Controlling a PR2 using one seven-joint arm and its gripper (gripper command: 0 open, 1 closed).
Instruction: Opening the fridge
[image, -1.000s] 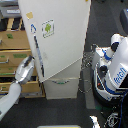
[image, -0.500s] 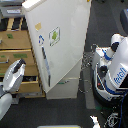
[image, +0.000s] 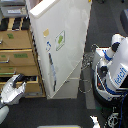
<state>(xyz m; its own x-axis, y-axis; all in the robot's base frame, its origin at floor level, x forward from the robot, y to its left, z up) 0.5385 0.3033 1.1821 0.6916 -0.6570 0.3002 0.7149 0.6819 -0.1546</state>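
**Fridge door stands ajar, claw low beside it**

Claw hangs at the lower part of the exterior view's left, in front of the tan drawer cabinet. Its grey fingers look slightly parted with nothing between them, but the picture is too blurred to say for sure. The fridge rises just to the exterior view's right of the claw, tall and upright. Its upper door appears swung out from the body, with the dark vertical handle nearest to the claw. I judge the opening is still only slight. A white-and-blue robot body stands beyond the fridge.
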